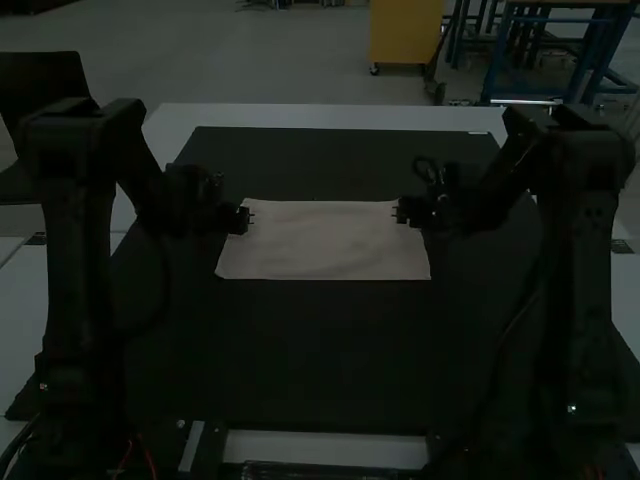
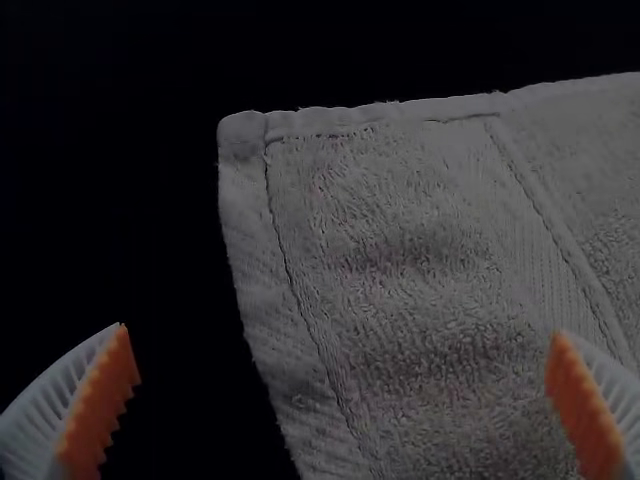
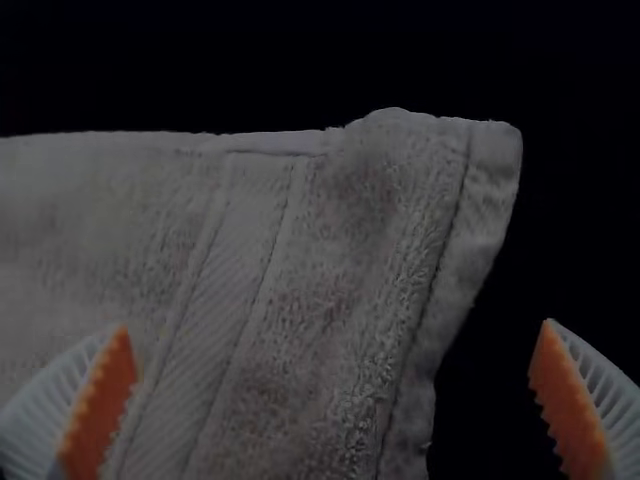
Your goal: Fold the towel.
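Towel (image 1: 325, 242) spread as a flat rectangle on a black mat (image 1: 320, 350) over the table (image 1: 330, 447); whether it is already doubled cannot be told. Clock directions refer to the high view, twelve being the far side. Left gripper (image 1: 249, 218), released, fingers parted, at the towel's ten-o'clock corner (image 2: 245, 140); right gripper (image 1: 398, 213), likewise released, at its two-o'clock corner (image 3: 490, 150). The step in hand is judged to be taking these far corners. Each gripper best lowers until its fingers straddle the cloth just inside the hem, then both clench together, pinching every layer. A shallow bite may slip. The edge is then best raised slightly, kept taut and level, carried toward six o'clock, and released simultaneously.
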`<state>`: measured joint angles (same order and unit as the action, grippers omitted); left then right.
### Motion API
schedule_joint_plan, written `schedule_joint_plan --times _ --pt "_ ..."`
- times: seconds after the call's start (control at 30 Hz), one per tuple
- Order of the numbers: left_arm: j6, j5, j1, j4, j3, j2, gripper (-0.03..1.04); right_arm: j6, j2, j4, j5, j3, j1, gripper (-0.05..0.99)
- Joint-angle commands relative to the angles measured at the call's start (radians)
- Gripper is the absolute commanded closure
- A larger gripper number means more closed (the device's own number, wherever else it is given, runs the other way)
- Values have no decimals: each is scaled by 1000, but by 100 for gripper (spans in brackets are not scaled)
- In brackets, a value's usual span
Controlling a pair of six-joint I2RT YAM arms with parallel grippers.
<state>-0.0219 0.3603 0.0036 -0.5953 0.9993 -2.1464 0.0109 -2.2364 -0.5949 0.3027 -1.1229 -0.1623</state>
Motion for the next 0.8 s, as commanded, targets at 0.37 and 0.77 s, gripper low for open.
schedule_joint_plan --times 0.37,0.77 --pt "-15 11 16 -61 21 -49 99 -75 -8 6 42 -17 9 96" --pt "0 31 15 -55 88 17 99 -22 72 -36 42 -29 41 96"
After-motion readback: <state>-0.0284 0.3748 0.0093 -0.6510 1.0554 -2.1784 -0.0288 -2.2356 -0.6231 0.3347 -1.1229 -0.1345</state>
